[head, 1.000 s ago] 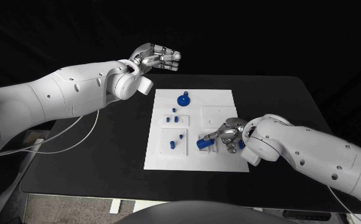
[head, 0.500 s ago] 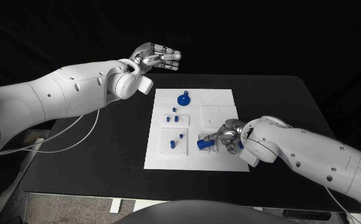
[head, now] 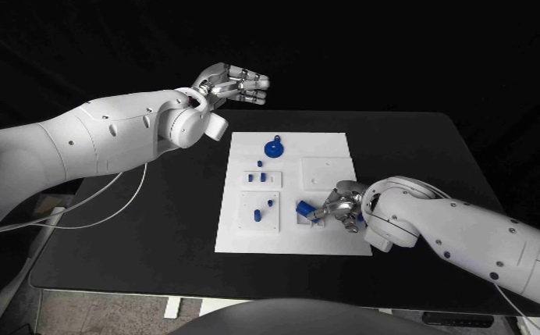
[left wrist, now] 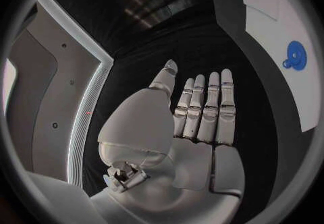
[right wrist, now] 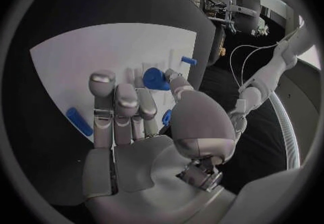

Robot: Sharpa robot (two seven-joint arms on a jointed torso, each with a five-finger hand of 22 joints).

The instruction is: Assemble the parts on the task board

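Right hand pinches a blue part low on the task board.

The right hand [head: 343,208], lower right of the frame, holds a blue part [head: 303,208] in its fingers [right wrist: 115,102] over the white task board [head: 326,147] on the black surface [head: 180,218]. The left hand [head: 234,85], upper centre, hangs raised beyond the board, fingers straight, side by side, holding nothing.

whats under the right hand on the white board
The right hand holds a blue part over the task board's near half, right of centre. Its fingers cover part of the spot beneath, but a small white square fitting can be seen there.
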